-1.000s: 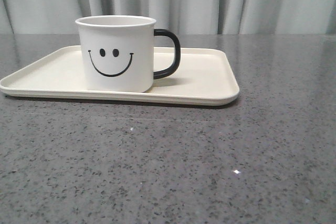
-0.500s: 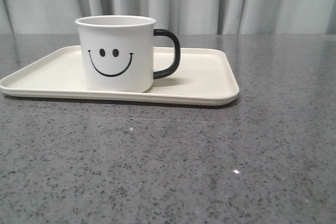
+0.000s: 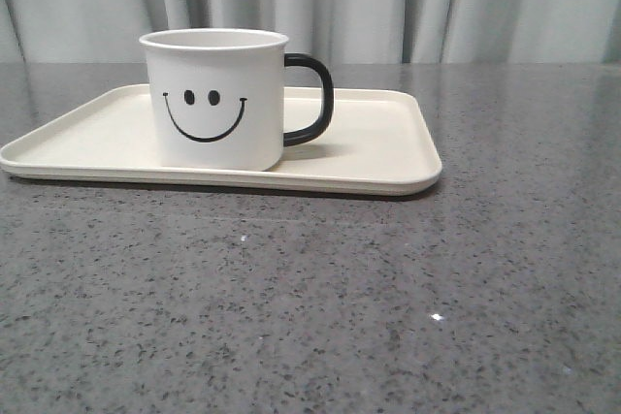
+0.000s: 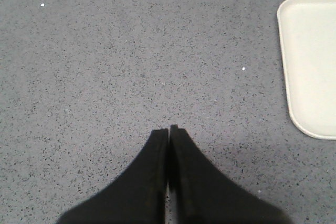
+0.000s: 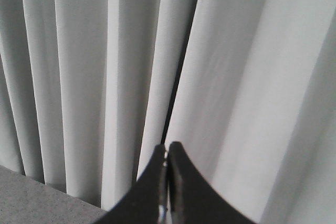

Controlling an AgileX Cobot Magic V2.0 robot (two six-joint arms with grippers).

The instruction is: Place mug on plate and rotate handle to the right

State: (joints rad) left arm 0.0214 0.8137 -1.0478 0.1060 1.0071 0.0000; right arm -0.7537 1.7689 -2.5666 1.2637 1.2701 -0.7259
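Over the speckled grey stone table [image 3: 320, 298] the left gripper [image 4: 168, 129] hangs pressed closed, holding nothing. Farther back, the white smiley-face mug [image 3: 215, 99] stands upright on the cream rectangular plate [image 3: 378, 147], its glossy black handle [image 3: 315, 99] pointing right. The right gripper [image 5: 167, 148], also closed and empty, faces the pale pleated curtain [image 5: 105, 77]

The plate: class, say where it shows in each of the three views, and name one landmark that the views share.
Front view: the plate lies left of centre, under the mug.
Left wrist view: only its corner, at the right edge.
Right wrist view: not in it.
Shared landmark: the speckled grey table.
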